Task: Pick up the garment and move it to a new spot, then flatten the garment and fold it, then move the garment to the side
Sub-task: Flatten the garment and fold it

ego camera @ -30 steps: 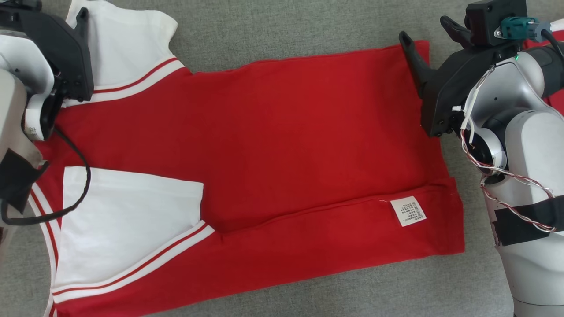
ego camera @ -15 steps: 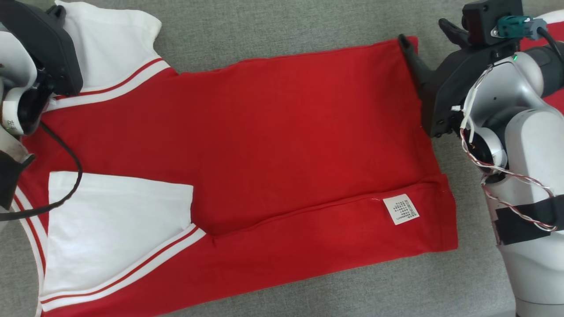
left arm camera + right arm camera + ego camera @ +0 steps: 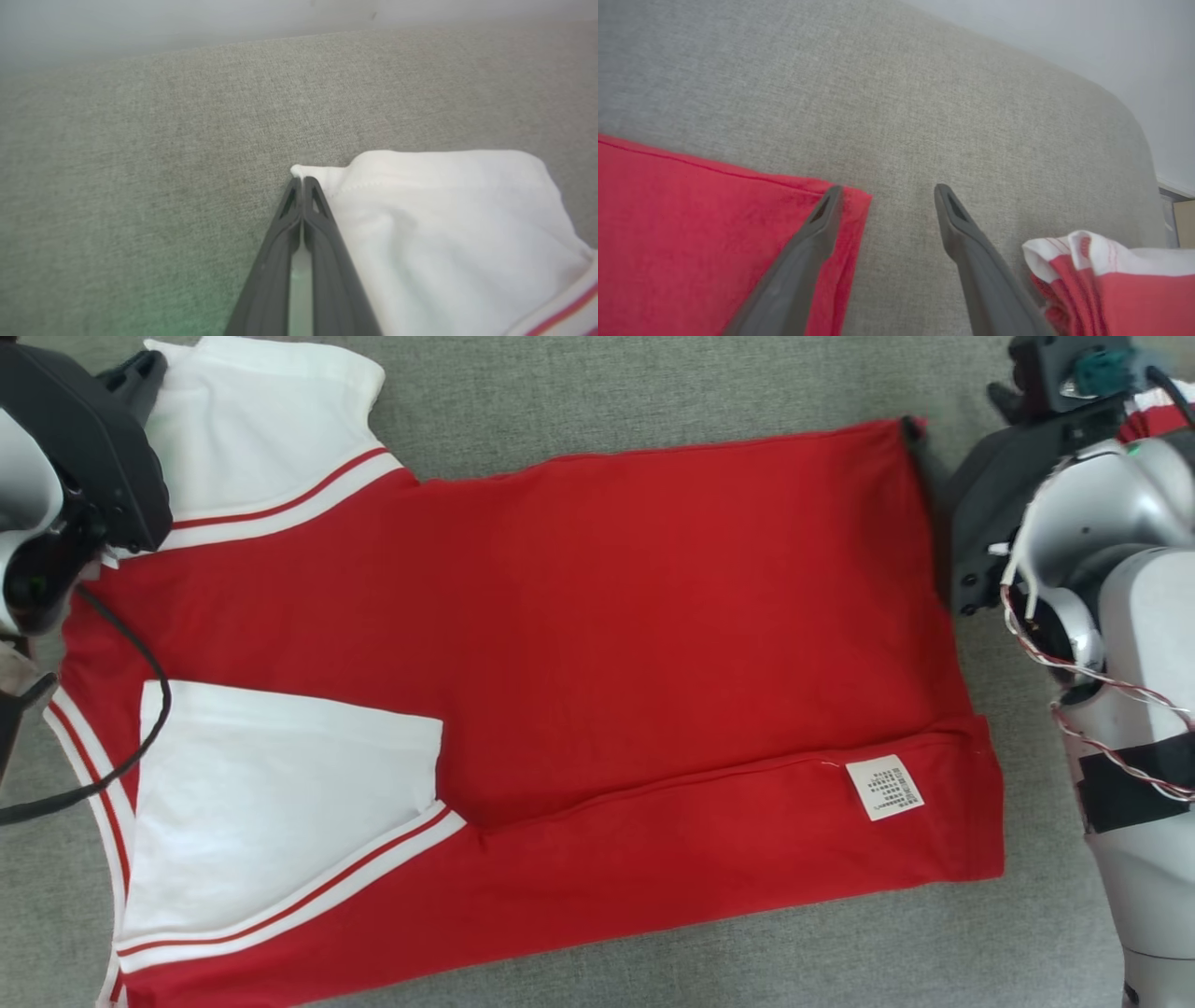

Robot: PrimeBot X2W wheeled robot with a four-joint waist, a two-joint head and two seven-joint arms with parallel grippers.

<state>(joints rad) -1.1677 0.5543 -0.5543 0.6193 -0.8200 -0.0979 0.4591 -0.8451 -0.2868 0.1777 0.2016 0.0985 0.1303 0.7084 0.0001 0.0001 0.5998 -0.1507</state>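
Well, standing by the robot, what lies closest is the near edge of the garment point(image 3: 597, 616), a red shirt with white sleeves, spread flat on a grey upholstered surface point(image 3: 653, 392). Along that near side a long strip of the red cloth is folded back over the body, and a small white label point(image 3: 884, 787) sits on the strip towards the robot's right. To the left of it the near sleeve point(image 3: 280, 803) is folded inward onto the red, its red-and-white striped band running slantwise.

Past the wide red middle comes the far edge. At its left end the far sleeve point(image 3: 261, 420) sticks out onto the grey, and the left gripper point(image 3: 302, 179) is clenched tight there, a corner of the white sleeve hem pinched at its tips. At the right end the right gripper point(image 3: 887, 193) stands with its fingers spread wide and nothing between them but cloth edge and upholstery: one finger is over the red hem corner, the other over bare grey. Whether they press down, I cannot tell.

Just beyond that arm, farther right, a second bunched red-and-white cloth point(image 3: 1101, 280) lies on the grey, well apart from the shirt. Behind it all rises a pale wall point(image 3: 1064, 37).
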